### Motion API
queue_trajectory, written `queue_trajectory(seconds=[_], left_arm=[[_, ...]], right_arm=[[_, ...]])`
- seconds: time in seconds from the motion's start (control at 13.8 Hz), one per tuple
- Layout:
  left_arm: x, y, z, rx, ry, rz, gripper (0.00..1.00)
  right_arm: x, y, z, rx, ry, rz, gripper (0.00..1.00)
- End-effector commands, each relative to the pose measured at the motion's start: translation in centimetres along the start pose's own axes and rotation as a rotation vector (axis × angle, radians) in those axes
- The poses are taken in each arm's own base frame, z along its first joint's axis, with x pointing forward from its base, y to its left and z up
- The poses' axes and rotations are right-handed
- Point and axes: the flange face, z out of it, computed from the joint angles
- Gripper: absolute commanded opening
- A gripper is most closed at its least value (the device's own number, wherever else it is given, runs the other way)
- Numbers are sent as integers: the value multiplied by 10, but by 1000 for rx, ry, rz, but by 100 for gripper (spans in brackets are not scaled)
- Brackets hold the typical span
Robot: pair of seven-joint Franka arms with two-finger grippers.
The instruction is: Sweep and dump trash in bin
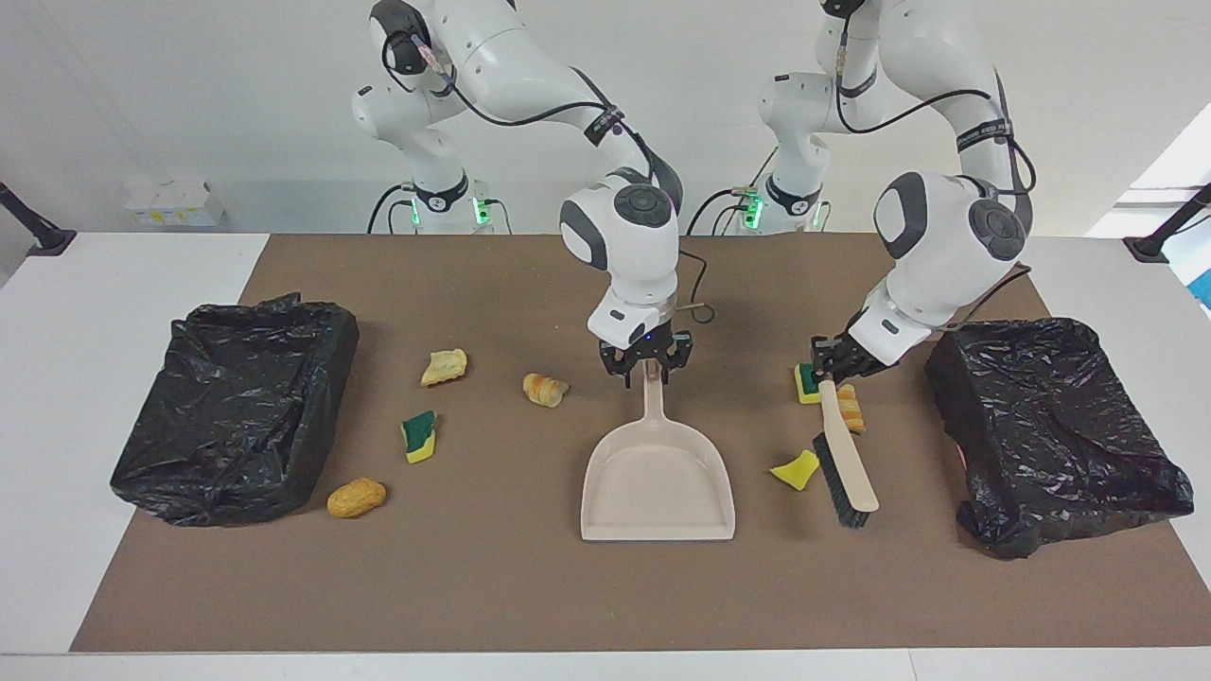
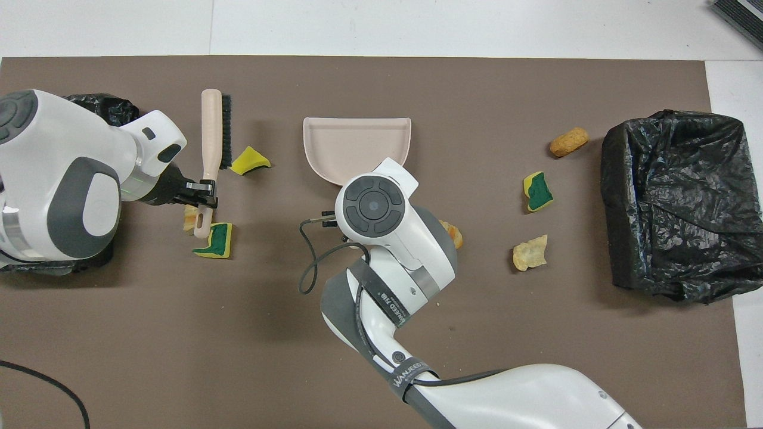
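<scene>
Brown matting covers my counter (image 1: pixel 530 605), a black-lined bin (image 1: pixel 232 407) at each end. My left end effector (image 2: pixel 199 193) is pinched on the brush (image 2: pixel 210 128) handle, bristles down by a yellow sponge scrap (image 2: pixel 249 159) — two more trash pieces lie under it. My right end effector (image 1: pixel 647 364) straddles the dustpan (image 1: pixel 658 478) handle; I cannot tell whether it grips. Four trash pieces (image 1: pixel 546 389) lie toward my right arm's end.

Open brown mat (image 1: pixel 605 596) spans the frame's bottom, while the dustpan (image 1: pixel 659 478) at center, brush (image 1: pixel 845 465) at right, and black-bagged bins (image 1: pixel 235 407) at both edges block passage.
</scene>
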Motion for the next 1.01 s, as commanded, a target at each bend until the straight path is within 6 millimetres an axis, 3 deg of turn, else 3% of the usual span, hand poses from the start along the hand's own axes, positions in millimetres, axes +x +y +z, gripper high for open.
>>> queue_trajectory(seconds=[0.0, 0.14, 0.29, 0.43, 0.65, 0.94], left_arm=[[26, 14, 1, -93, 23, -127, 0], [31, 23, 12, -144, 36, -214, 0], [33, 32, 19, -168, 72, -223, 0], [28, 42, 35, -184, 51, -272, 0], [13, 48, 60, -201, 33, -405, 0], [-10, 37, 66, -184, -63, -460, 0]], right_arm=[[-2, -1, 6, -5, 15, -13, 56], [-4, 1, 8, -10, 4, -15, 55], [-4, 3, 8, -16, -1, -36, 41], [-4, 3, 9, -15, -2, -54, 2], [-2, 5, 7, -17, -5, -61, 0], [-11, 10, -26, -43, -51, -204, 0]])
